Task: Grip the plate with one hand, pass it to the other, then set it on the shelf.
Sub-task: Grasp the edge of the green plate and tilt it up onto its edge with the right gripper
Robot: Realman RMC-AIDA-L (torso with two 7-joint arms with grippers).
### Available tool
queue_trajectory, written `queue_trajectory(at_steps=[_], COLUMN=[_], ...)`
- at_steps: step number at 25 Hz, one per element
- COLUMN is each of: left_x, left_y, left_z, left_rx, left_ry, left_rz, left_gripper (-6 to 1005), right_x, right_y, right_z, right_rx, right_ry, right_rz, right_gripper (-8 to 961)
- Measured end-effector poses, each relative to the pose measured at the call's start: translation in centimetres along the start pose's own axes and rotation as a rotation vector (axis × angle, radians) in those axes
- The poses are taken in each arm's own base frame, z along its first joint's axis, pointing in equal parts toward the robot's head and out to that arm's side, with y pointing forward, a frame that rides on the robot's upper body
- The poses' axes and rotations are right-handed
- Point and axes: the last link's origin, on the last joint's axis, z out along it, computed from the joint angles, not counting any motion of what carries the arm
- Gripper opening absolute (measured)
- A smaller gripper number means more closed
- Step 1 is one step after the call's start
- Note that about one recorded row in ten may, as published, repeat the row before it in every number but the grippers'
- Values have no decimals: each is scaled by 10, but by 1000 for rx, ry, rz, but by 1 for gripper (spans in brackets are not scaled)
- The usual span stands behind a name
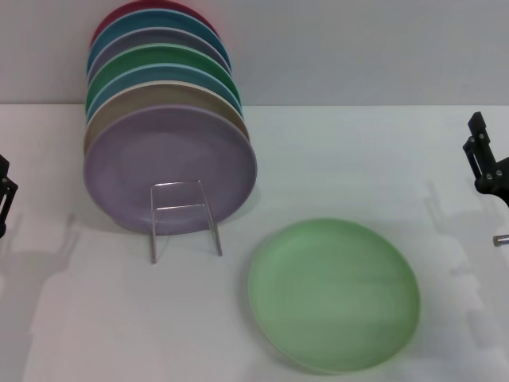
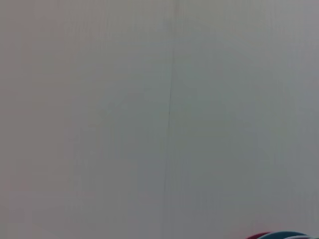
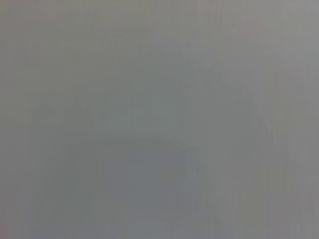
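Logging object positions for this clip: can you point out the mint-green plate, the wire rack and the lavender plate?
mint-green plate [image 1: 334, 293]: head view, centre of its flat face.
wire rack [image 1: 182, 208]: head view, crossbar of the front loop.
lavender plate [image 1: 170, 151]: head view, upper middle of its face, above the rack's loop.

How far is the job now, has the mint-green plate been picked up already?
Nothing looks done yet. The plate lies flat on the white table, in front and to the right of the shelf, which already holds a row of other plates behind its front loop. In hand: nothing; the left claw and right claw wait at the table's edges. Left: gripping, passing over, placing.
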Motion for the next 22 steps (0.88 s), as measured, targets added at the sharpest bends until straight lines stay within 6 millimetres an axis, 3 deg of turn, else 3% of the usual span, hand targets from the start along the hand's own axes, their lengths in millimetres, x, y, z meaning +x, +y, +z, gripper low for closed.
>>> queue_trajectory(at_steps=[8, 16, 22], left_x=[-1, -1, -1], left_y=[0, -1, -2], left_z=[-1, -2, -4], left_rx=[3, 4, 9], left_ry=[-6, -9, -13], left_rz=[0, 2, 3], left_gripper=[815, 815, 814], right_x=[0, -3, -5], right_y=[-2, 8, 14], right_z=[2, 0, 8], right_rx=[12, 37, 123], right_ry=[-1, 7, 59], right_rz=[-37, -369, -401], right_gripper=[639, 640, 640])
